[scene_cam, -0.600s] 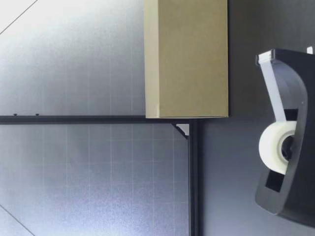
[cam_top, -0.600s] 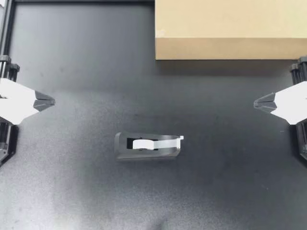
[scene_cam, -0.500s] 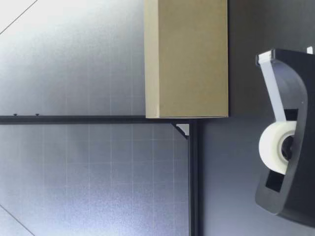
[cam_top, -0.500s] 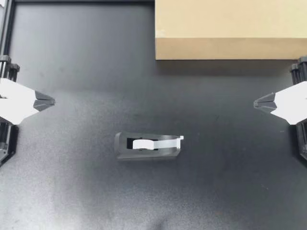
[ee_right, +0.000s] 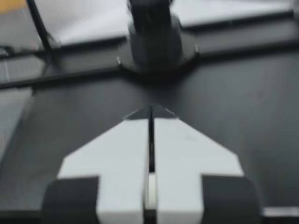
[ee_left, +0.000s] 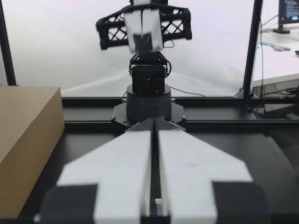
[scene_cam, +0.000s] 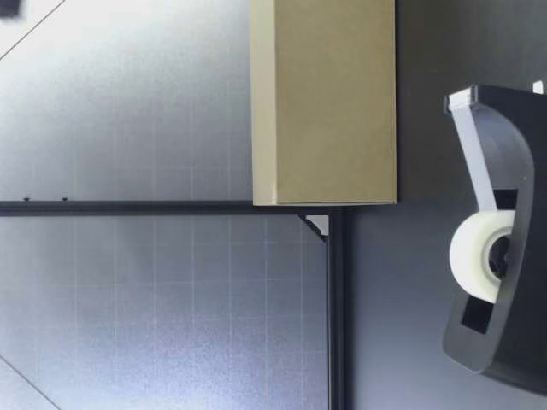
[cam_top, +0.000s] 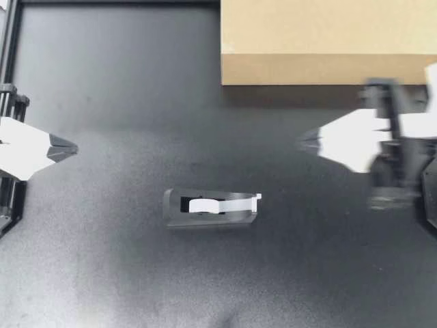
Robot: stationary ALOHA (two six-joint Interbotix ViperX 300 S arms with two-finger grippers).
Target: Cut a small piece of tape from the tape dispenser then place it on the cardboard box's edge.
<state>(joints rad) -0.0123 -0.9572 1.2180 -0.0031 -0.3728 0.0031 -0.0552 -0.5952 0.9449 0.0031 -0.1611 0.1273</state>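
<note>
A black tape dispenser (cam_top: pixel 210 208) with a white roll lies on the dark table near the middle; its tape end points toward my right arm. In the low view the tape dispenser (scene_cam: pixel 500 235) is close to the camera, the white roll (scene_cam: pixel 479 254) showing. The brown cardboard box (cam_top: pixel 328 41) stands at the far side, and the cardboard box (scene_cam: pixel 325 102) shows behind the dispenser in the low view. My left gripper (cam_top: pixel 74 146) is shut and empty at the table's left edge. My right gripper (cam_top: pixel 300 142) is shut and empty, blurred, right of the dispenser and just below the box.
A black frame rail (cam_top: pixel 10 41) runs along the left edge. In the left wrist view my right arm's base (ee_left: pixel 148 88) stands straight ahead across the table, with the cardboard box (ee_left: pixel 25 135) to one side. Open dark table surface lies all around the dispenser.
My right arm has swung inward from the table's right edge toward the middle, its gripper still shut. The left arm, the dispenser and the box have barely moved.
</note>
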